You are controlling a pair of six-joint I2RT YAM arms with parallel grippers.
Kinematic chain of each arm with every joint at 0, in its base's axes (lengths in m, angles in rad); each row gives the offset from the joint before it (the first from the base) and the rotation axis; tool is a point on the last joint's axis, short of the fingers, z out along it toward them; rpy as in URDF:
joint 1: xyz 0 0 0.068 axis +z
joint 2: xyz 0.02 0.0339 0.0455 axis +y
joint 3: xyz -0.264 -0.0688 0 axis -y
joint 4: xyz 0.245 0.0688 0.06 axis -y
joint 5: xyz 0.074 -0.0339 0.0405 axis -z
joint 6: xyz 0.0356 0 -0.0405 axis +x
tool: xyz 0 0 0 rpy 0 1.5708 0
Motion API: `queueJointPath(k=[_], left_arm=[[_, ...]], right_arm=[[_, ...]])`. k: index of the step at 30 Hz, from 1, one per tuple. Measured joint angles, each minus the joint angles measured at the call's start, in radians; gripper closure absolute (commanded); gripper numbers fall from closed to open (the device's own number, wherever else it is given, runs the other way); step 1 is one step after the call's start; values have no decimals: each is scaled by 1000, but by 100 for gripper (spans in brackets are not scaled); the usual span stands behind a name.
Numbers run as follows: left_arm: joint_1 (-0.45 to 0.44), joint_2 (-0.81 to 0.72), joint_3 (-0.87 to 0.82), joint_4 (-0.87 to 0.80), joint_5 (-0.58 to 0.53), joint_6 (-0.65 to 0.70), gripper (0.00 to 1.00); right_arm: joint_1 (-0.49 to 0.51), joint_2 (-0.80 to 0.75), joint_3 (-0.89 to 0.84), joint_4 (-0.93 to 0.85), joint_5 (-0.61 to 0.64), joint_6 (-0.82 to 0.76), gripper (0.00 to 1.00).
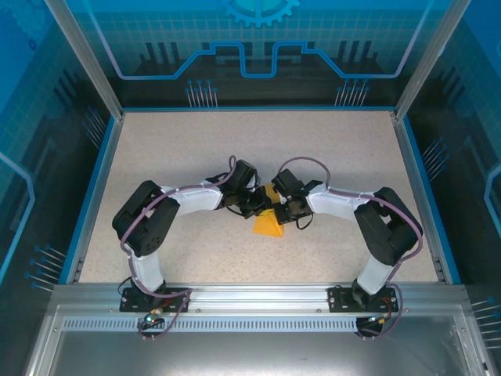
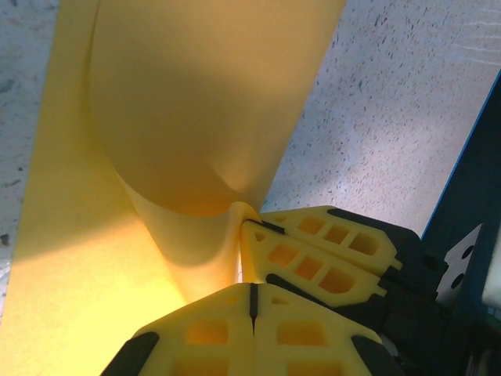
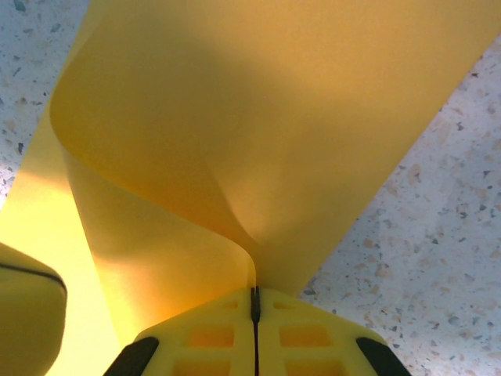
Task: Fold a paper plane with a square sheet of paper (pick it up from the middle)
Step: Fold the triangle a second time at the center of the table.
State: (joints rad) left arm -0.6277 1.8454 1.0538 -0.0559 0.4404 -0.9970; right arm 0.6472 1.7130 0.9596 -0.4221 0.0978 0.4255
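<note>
No legible text, label, brand or number on any surface. At 12 o'clock, top view: partial gear emblem (image 1: 261,9) printed on the blue back panel (image 1: 156,39), circuit-style line art beneath it, no lettering within.

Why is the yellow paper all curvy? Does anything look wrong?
The paper in the middle of the table bulges in a loose curl instead of lying flat. That's because the right hand is shut on it, with the left hand close by. No tear or crumple shows.
</note>
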Motion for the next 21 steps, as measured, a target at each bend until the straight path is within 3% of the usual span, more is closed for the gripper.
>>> queueJointPath(k=[21], left_arm=[[0, 61, -11, 40, 2, 1, 100]], right_arm=[[0, 0, 0, 0, 0, 3, 93]])
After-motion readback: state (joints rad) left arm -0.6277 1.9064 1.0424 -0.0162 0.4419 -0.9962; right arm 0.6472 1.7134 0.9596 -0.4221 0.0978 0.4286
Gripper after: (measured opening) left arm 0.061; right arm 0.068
